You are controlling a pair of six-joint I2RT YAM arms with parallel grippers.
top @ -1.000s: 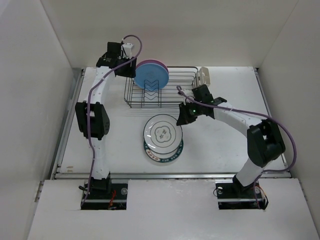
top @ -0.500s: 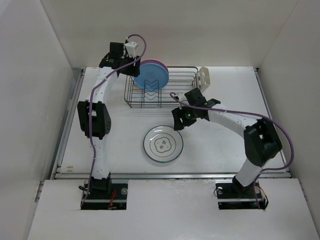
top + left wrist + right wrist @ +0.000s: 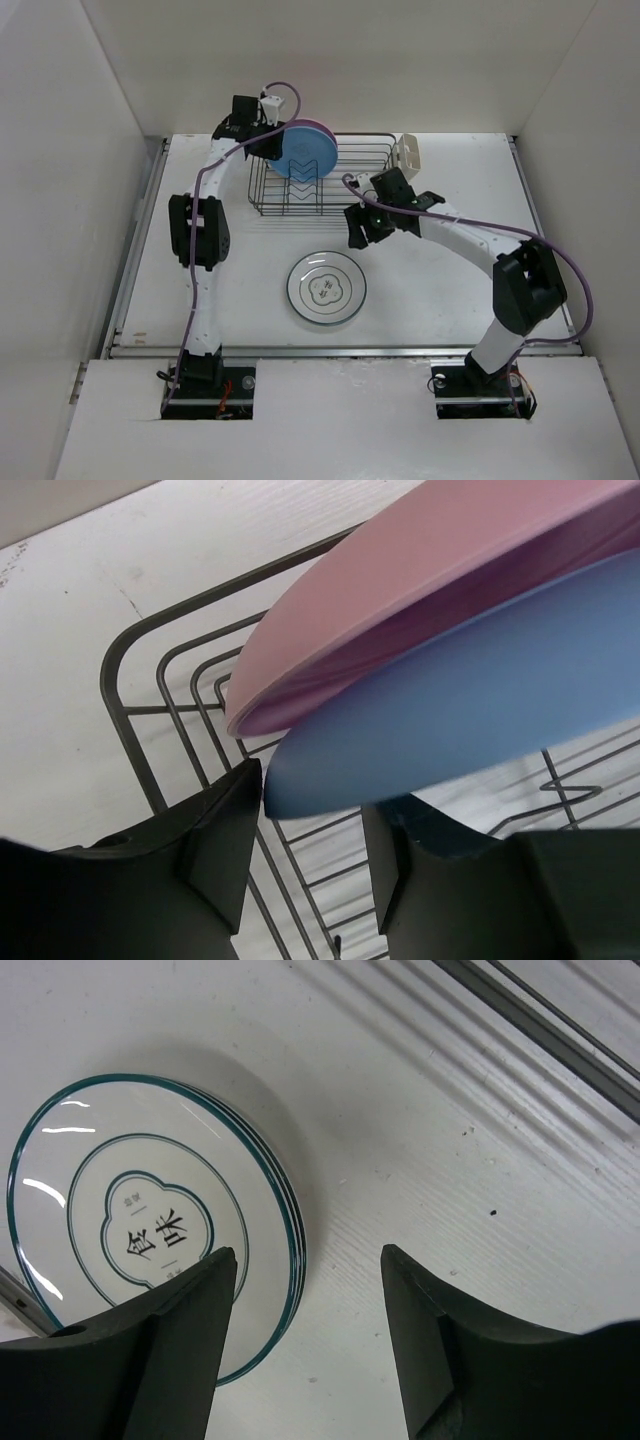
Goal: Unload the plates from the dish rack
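L gripper (image 3: 310,795), jaws apart, straddles plain blue round plate (image 3: 480,710) in dark wire dish rack (image 3: 350,175); next: clamp, lift. R gripper (image 3: 305,1290) spread, empty.

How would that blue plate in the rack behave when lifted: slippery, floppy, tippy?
Probably stiff: the blue plate keeps its shape standing on edge in the dish rack. Its smooth surface looks slippery for a rim pinch. Sitting close beside the pink plate, it may nudge that one coming out.
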